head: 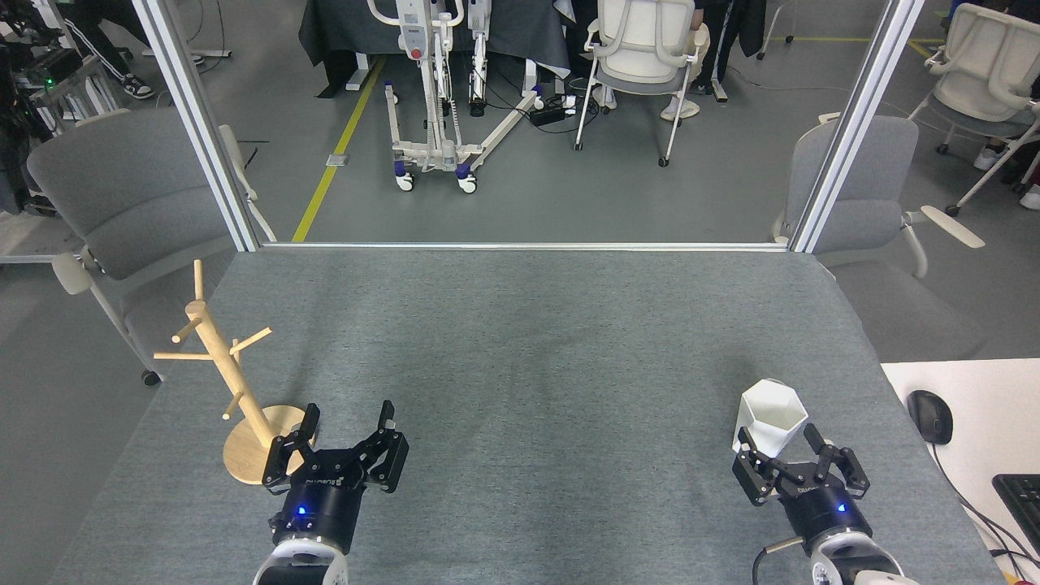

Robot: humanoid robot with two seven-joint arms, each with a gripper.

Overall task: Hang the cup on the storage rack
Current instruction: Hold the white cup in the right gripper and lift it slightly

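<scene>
Both arms end in a black gripper with linked, jointed fingers: the left gripper [347, 422] and the right gripper [778, 446]. Each has a round black wrist body with one small blue light and pale lettering. Behind each wrist sits a white shell. A thin grey cable runs beside the right wrist.
</scene>
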